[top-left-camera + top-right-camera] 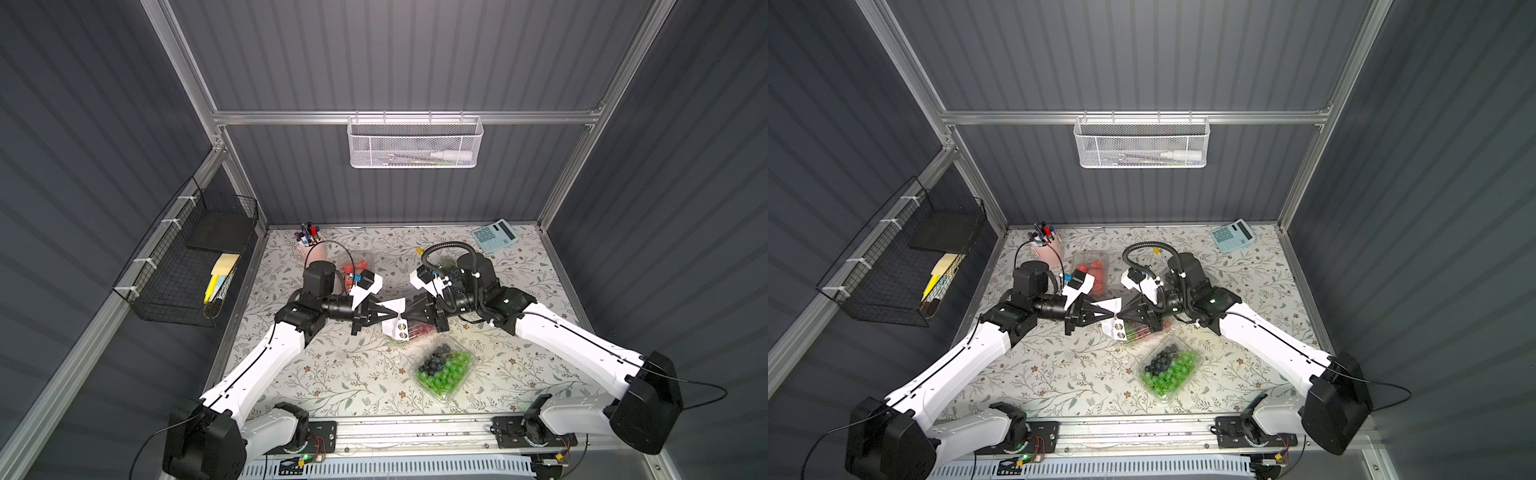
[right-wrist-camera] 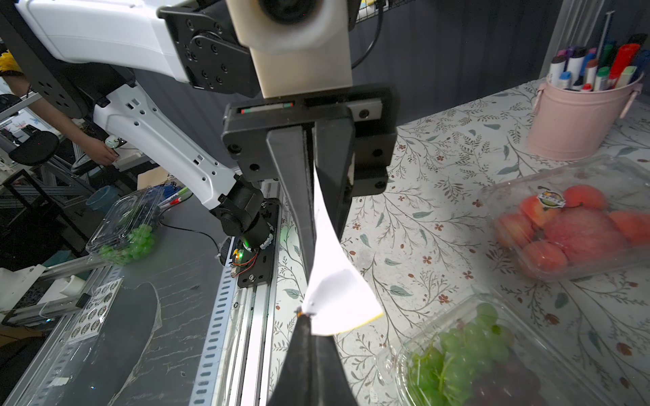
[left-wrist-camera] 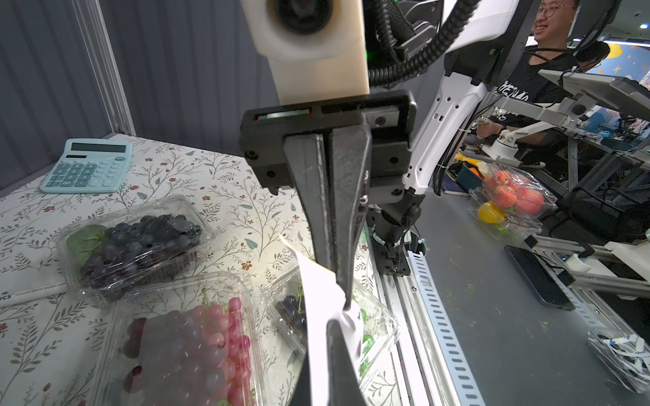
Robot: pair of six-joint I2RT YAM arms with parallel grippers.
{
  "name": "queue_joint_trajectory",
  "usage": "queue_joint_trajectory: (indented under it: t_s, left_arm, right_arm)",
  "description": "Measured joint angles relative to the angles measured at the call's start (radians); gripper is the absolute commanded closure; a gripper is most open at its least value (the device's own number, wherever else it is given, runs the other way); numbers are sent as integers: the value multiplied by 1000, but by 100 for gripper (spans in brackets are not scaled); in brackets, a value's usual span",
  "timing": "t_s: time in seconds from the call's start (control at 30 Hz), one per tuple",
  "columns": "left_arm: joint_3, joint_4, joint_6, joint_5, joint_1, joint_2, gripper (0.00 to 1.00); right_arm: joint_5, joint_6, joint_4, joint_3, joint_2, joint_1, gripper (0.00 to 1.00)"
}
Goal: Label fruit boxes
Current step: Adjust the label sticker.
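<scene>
Black left gripper (image 1: 390, 312) and right gripper (image 1: 413, 314) meet tip to tip at frame centre, both clenched on the white sticker sheet (image 1: 392, 330). Just under them sits the red-and-green grape box (image 1: 422, 331); the green-grape-and-dark-berry box (image 1: 445, 370) lies lower right, long axis diagonal, nearer the right arm.

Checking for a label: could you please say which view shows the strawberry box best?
Right wrist view: the strawberry box is close and unobstructed, sticker visible. Both top views show it small, partly behind the left arm; left wrist view misses it.
</scene>
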Motion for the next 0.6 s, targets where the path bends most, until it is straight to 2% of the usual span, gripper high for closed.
queue_joint_trajectory:
  t_s: [0.07, 0.17, 0.23, 0.4, 0.6]
  left_arm:
    - [0, 0, 0, 0, 0, 0, 91]
    - [0, -8, 1, 8, 0, 3, 72]
    - [1, -21, 8, 17, 0, 10, 67]
    - [1, -45, 13, 36, 0, 24, 67]
    - [5, -64, 19, 55, 0, 40, 78]
  right_arm:
    - [0, 0, 3, -1, 0, 0, 100]
    - [-2, 2, 7, -6, 0, -2, 100]
    - [-3, 2, 9, -10, 0, -5, 100]
    - [-5, 1, 12, -14, -1, -9, 100]
    - [-7, 1, 13, -14, -1, -11, 100]
